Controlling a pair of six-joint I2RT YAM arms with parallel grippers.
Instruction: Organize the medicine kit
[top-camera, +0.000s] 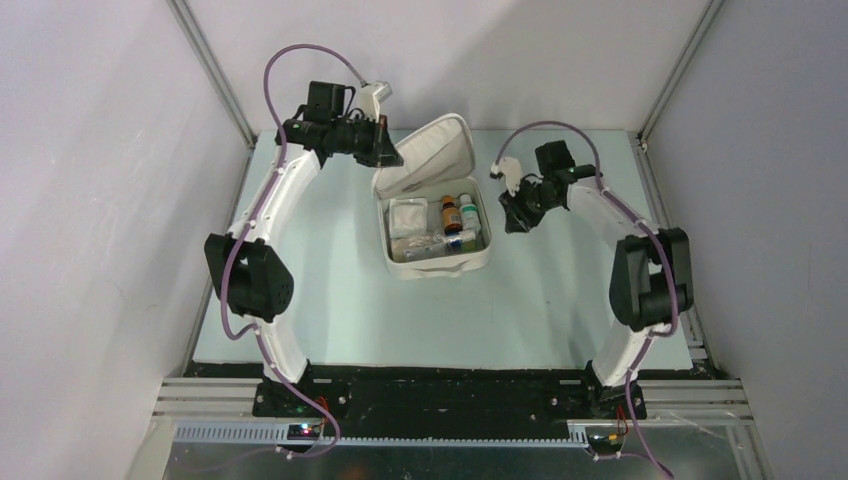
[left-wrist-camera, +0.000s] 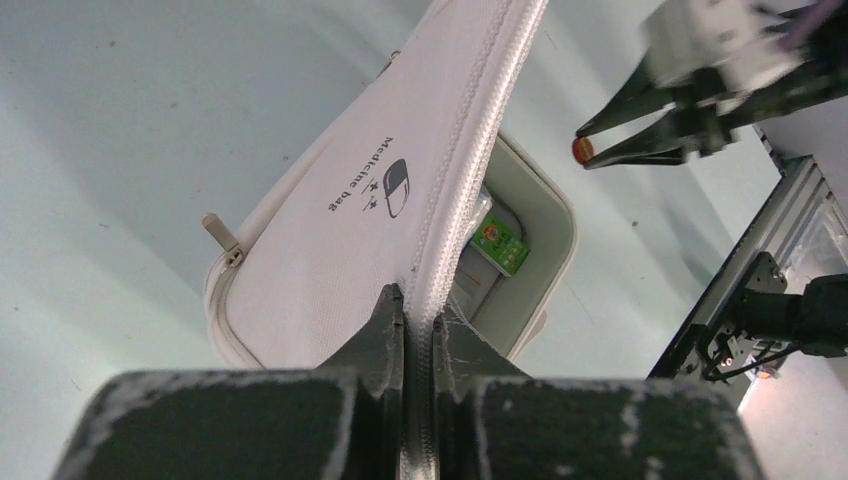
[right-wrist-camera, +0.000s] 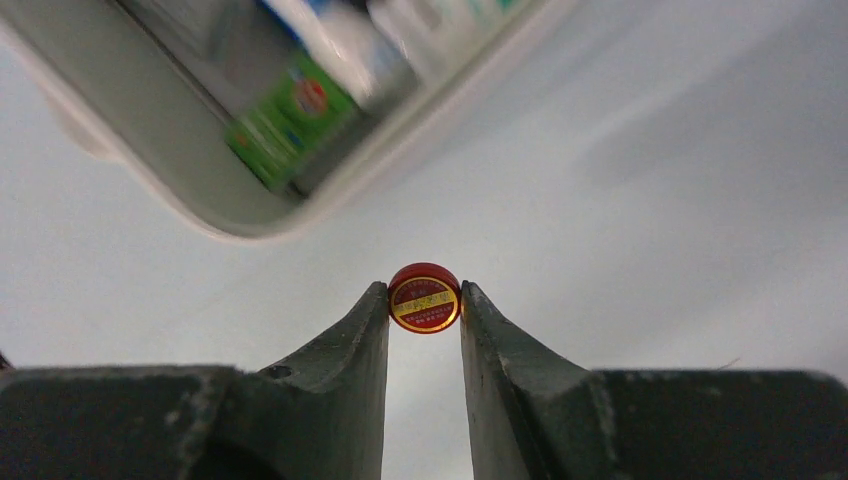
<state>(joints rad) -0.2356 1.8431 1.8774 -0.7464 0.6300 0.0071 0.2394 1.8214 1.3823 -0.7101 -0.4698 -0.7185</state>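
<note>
The white medicine kit (top-camera: 440, 268) lies open in the middle of the table. Its hinged lid (top-camera: 432, 148) stands tilted up. My left gripper (top-camera: 390, 155) is shut on the lid's zip edge (left-wrist-camera: 420, 300) and holds it up; the pill logo (left-wrist-camera: 396, 186) shows on the lid's outside. My right gripper (top-camera: 513, 218) is just right of the case, shut on a small round red and gold tin (right-wrist-camera: 424, 298) held above the table. The tin also shows in the left wrist view (left-wrist-camera: 579, 149).
Inside the case are an amber bottle (top-camera: 451, 213), a white bottle with a teal label (top-camera: 467, 212), a white gauze pack (top-camera: 407, 217) and a green box (right-wrist-camera: 280, 125). A metal frame rail (left-wrist-camera: 790, 200) runs along the table's right side.
</note>
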